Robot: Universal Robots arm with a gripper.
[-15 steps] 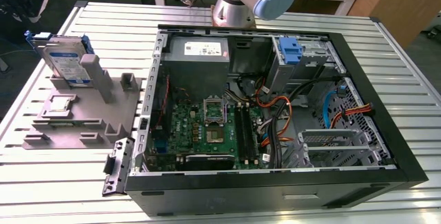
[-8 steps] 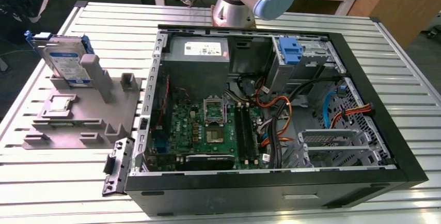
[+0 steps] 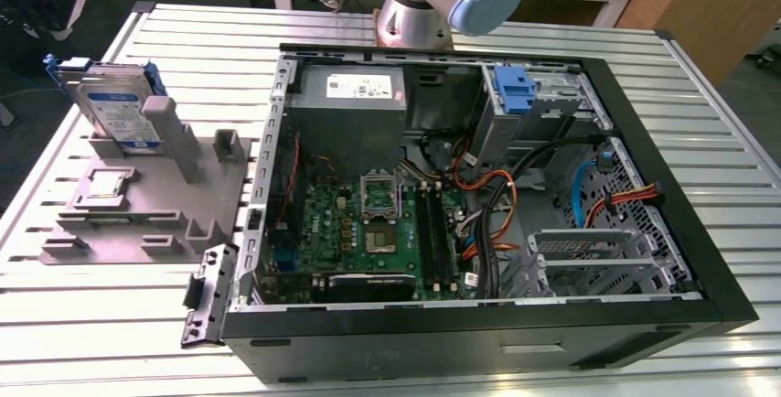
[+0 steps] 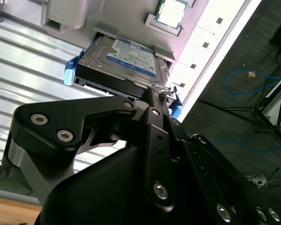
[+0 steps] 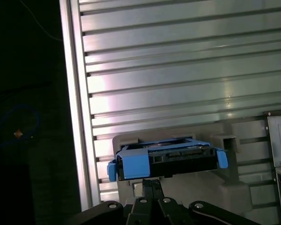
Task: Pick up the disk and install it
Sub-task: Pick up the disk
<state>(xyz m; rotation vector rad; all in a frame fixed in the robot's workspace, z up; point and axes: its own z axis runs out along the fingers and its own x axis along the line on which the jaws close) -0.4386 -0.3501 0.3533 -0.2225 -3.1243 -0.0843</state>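
**Disk in its stand, nothing lifted yet**

Wide shot first: the slatted metal bench [image 3: 683, 59] carries the open computer case [image 3: 720, 296], side panel off, motherboard and cabling on show. On the exterior view's left sits the grey fixture block [image 3: 159, 223]. There's the disk [image 3: 116, 109], standing on edge in one of the fixture's slots, with its blue carrier frame round it, well apart from the case.

In both wrist views the disk [image 4: 131, 58] [image 5: 178, 159] is seated in that slot, blue frame plain to see, the label only in the second. The pincer [image 4: 153, 96] [image 5: 152, 183] lines up with the disk's edge, tips drawn together with nothing between them. Whether they touch the drive, I can't tell.

My read: early going. The pick-up isn't done and the install isn't done, so the whole job remains.
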